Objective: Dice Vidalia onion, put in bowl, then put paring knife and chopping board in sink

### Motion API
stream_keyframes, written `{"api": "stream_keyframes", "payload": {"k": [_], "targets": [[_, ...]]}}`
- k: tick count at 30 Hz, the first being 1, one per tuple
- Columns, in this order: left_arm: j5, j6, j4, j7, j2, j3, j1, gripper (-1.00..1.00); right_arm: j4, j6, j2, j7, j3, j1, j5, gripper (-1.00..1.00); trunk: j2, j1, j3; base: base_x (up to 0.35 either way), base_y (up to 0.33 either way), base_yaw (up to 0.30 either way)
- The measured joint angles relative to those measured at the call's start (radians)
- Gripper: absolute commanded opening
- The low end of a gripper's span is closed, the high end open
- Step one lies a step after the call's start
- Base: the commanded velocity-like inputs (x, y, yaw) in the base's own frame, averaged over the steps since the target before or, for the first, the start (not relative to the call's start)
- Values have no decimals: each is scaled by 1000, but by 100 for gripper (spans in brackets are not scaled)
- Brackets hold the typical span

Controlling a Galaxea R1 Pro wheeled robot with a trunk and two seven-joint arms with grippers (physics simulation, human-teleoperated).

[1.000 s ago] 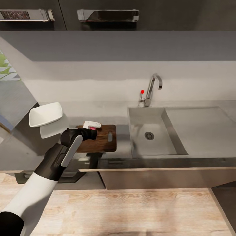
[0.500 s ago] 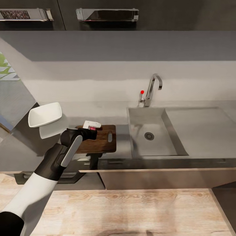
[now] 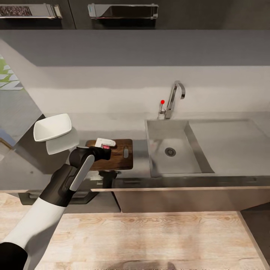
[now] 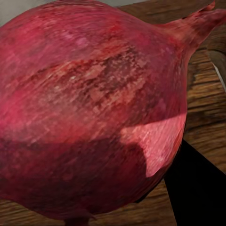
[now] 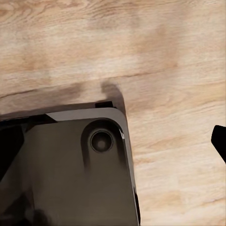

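My left gripper [image 3: 105, 144] hangs over the left part of the dark brown chopping board [image 3: 120, 158], shut on the onion [image 3: 107, 147]. Up close the onion [image 4: 94, 113] is dark red with a pointed tip, just above the board's grain [image 4: 207, 108], and a dark finger [image 4: 197, 188] shows beside it. The white square bowl [image 3: 52, 127] stands on the grey countertop [image 3: 112, 125] left of the board. The steel sink [image 3: 176, 165] with its drain [image 3: 170, 152] and chrome tap [image 3: 174, 97] lies right of the board. The paring knife is hidden or out of view.
A flat draining panel [image 3: 232, 140] extends right of the basin. Dark upper cabinets [image 3: 120, 15] hang over the counter. The right wrist view looks down at the wooden floor [image 5: 165, 47] and my dark base [image 5: 70, 165].
The whole head view has shifted slightly, so the camera moved. My left gripper still holds the onion over the board as before.
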Motion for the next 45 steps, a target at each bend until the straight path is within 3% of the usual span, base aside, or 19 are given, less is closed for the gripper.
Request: {"api": "stream_keyframes", "payload": {"k": [30, 45], "targets": [[0, 0, 2, 0, 0, 0, 0, -100, 0, 0, 0, 0, 0, 0, 0, 100, 0, 0, -30, 0, 0, 0], [0, 0, 1, 0, 1, 0, 0, -100, 0, 0, 0, 0, 0, 0, 0, 100, 0, 0, -31, 60, 0, 0]]}}
